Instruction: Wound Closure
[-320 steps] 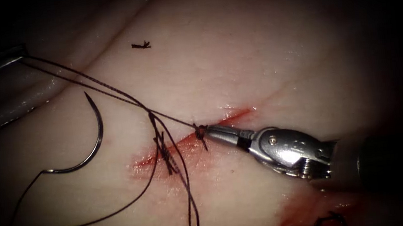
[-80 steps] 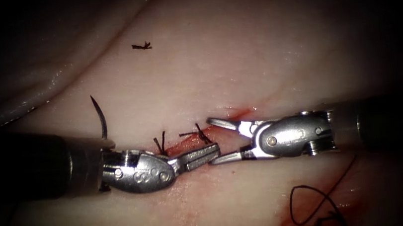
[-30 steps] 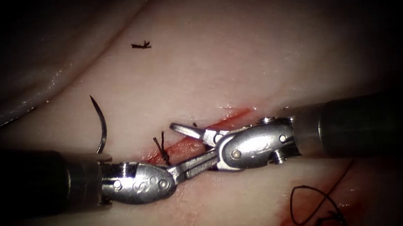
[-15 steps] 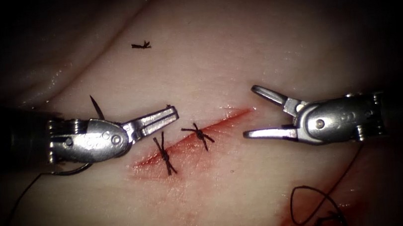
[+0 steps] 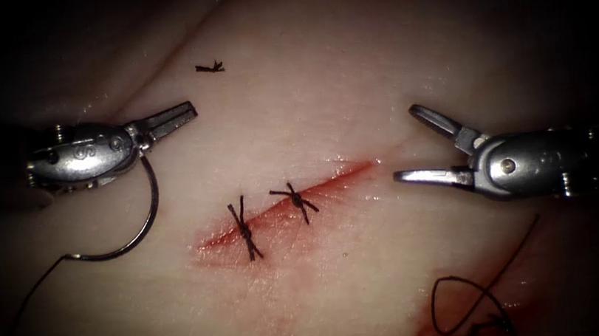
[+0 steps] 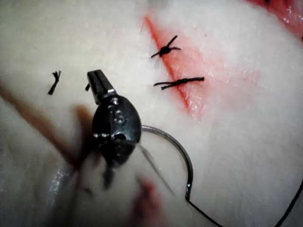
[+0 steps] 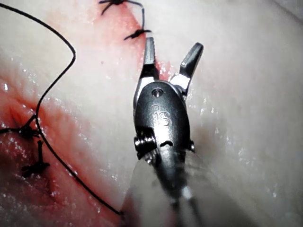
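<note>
Holding a scrap of thread, my left tool (image 5: pixel 182 114) sits closed left of the cut (image 5: pixel 285 208) and my right tool (image 5: pixel 416 142) gapes, empty, at its right end. Two knots (image 5: pixel 245 230) cross the cut — its right stretch remains unstitched. The needle (image 5: pixel 143 221) lies loose on the tissue (image 5: pixel 320 77), thread (image 5: pixel 31 300) attached.

The needle (image 5: pixel 143 220) runs under the left end effector (image 5: pixel 172 119), so its pointed end is hidden there in the endoscope view. The thread (image 5: pixel 31 304) trailing from its other end fades into the dark toward the picture's edge. A second loop of thread (image 5: pixel 468 291) is cut off by the lower edge. Both shafts are lost in shadow. In the left wrist view the shaft is blurred.
</note>
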